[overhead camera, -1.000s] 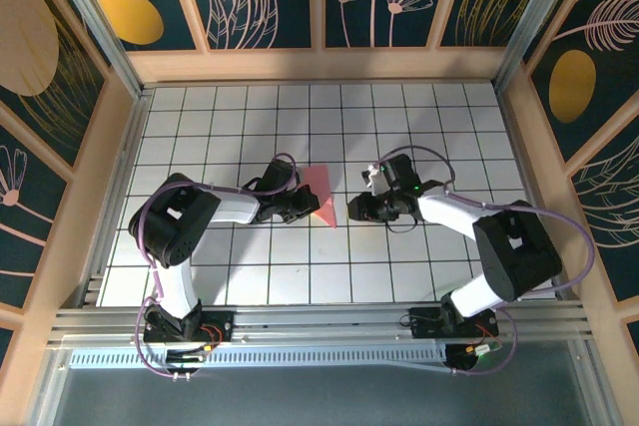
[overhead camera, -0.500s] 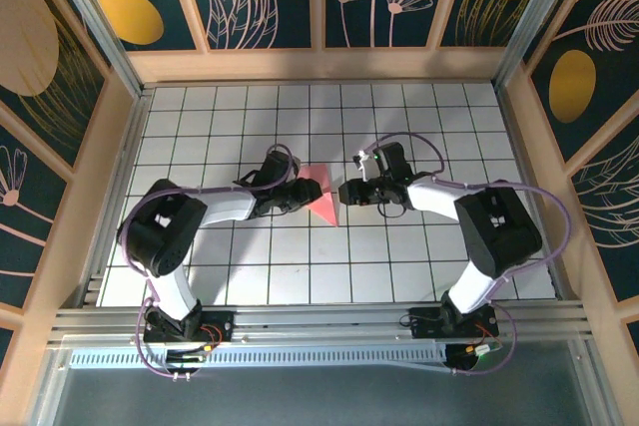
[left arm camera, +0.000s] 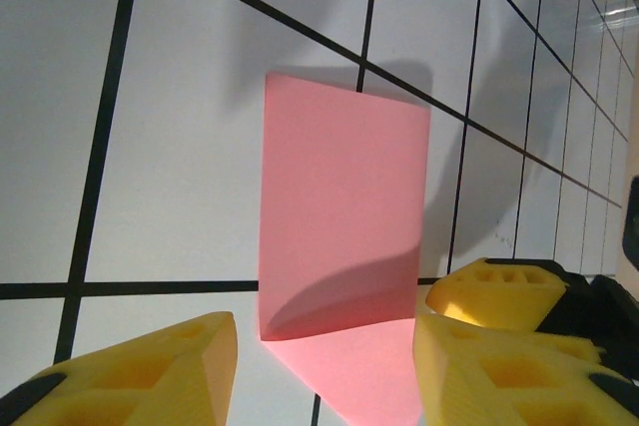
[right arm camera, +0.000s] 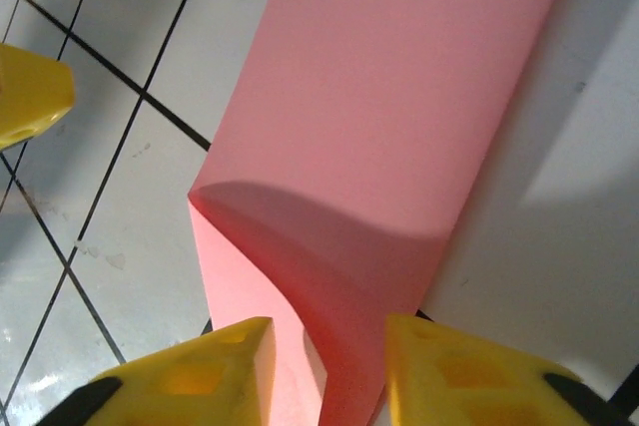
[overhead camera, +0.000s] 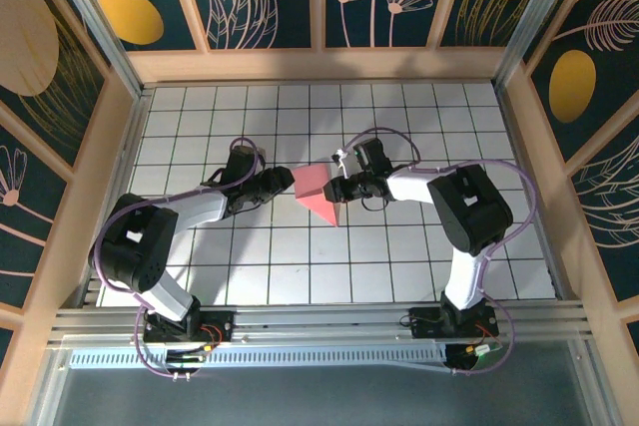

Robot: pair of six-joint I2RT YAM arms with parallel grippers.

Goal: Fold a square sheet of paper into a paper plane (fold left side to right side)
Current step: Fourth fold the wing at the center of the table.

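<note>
The square sheet of paper [overhead camera: 318, 197] is salmon pink and lies partly folded in the middle of the grid table, one flap [left arm camera: 344, 197] lifted and curving over the flat layer. My left gripper [overhead camera: 288, 184] sits at its left edge, open. In the left wrist view the flat layer lies between the left gripper's [left arm camera: 324, 334] yellow fingers [left arm camera: 140, 376], untouched. My right gripper [overhead camera: 337, 190] is at the sheet's right edge, open. In the right wrist view the right gripper [right arm camera: 329, 331] has its fingers [right arm camera: 459, 371] astride the curled fold [right arm camera: 349, 286], with a gap left.
White grid tiles [overhead camera: 399, 266] cover the table inside wooden walls [overhead camera: 319, 65]. One right-gripper finger [left arm camera: 496, 291] shows close beside my left fingers. A left-gripper finger [right arm camera: 25, 97] shows at the left of the right wrist view. The two grippers are only a paper's width apart.
The left gripper has opened, let go of the paper and drawn back left. The right gripper has moved left onto the sheet's right edge and narrowed around the raised flap.
</note>
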